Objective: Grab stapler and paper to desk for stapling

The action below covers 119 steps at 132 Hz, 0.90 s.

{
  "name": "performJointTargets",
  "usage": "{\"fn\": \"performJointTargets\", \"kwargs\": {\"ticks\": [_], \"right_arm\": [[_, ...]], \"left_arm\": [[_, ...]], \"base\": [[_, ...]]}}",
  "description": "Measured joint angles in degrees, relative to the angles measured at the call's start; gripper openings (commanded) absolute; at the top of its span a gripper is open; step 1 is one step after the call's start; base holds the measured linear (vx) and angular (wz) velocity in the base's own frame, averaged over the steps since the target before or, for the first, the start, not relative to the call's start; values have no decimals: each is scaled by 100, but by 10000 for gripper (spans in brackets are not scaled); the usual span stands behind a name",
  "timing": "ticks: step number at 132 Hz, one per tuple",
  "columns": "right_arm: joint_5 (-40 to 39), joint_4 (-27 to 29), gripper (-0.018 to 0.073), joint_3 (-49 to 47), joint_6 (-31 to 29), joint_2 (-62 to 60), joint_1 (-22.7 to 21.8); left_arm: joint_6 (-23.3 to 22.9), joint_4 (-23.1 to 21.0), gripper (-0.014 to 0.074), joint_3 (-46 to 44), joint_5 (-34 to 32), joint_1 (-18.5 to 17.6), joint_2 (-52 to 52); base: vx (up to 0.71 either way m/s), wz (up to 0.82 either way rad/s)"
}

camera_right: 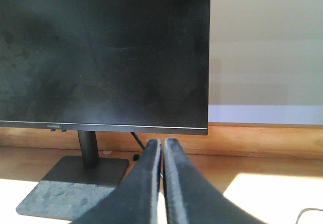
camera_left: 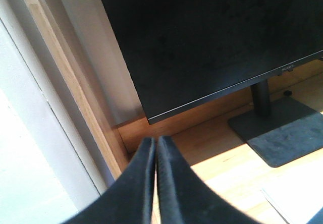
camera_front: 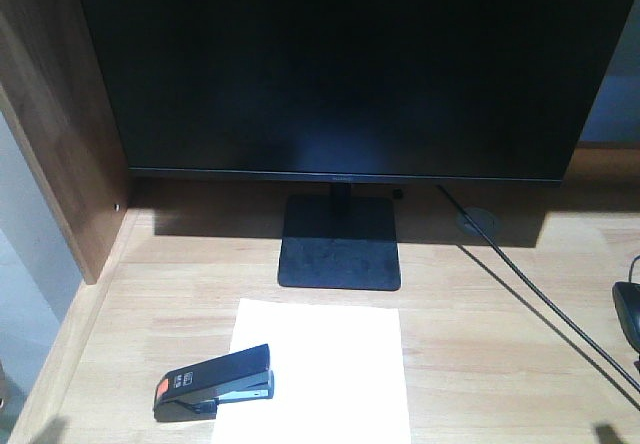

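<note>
You see the black, orange-patched stapler [camera_front: 213, 382] overlapping the white paper [camera_front: 330, 364]; both end effectors [camera_left: 156, 156] [camera_right: 163, 156] are pressed together, empty.

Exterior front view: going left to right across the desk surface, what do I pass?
dark side panel → stapler, its right end lying on the left edge of the paper → monitor stand base, farther back above the paper → cable grommet → dark object at the right edge.
</note>
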Motion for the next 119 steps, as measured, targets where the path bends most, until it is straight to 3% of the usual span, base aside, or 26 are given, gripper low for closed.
{"fn": "performJointTargets", "kwargs": {"ticks": [51, 66, 79, 104, 119], "right_arm": [[0, 0, -7, 0, 0, 0, 0], [0, 0, -7, 0, 0, 0, 0], [0, 0, -7, 0, 0, 0, 0], [0, 0, -7, 0, 0, 0, 0], [0, 0, -7, 0, 0, 0, 0]], "left_arm": [[-53, -92, -6, 4, 17, 0, 0], [-453, -450, -6, 4, 17, 0, 0], [-736, -497, -6, 4, 17, 0, -7], [-1521, 17, -6, 4, 126, 8, -253], [-1652, 103, -6, 64, 276, 213, -532]], "base": [[0, 0], [0, 0], [0, 0], [0, 0], [0, 0]]}}
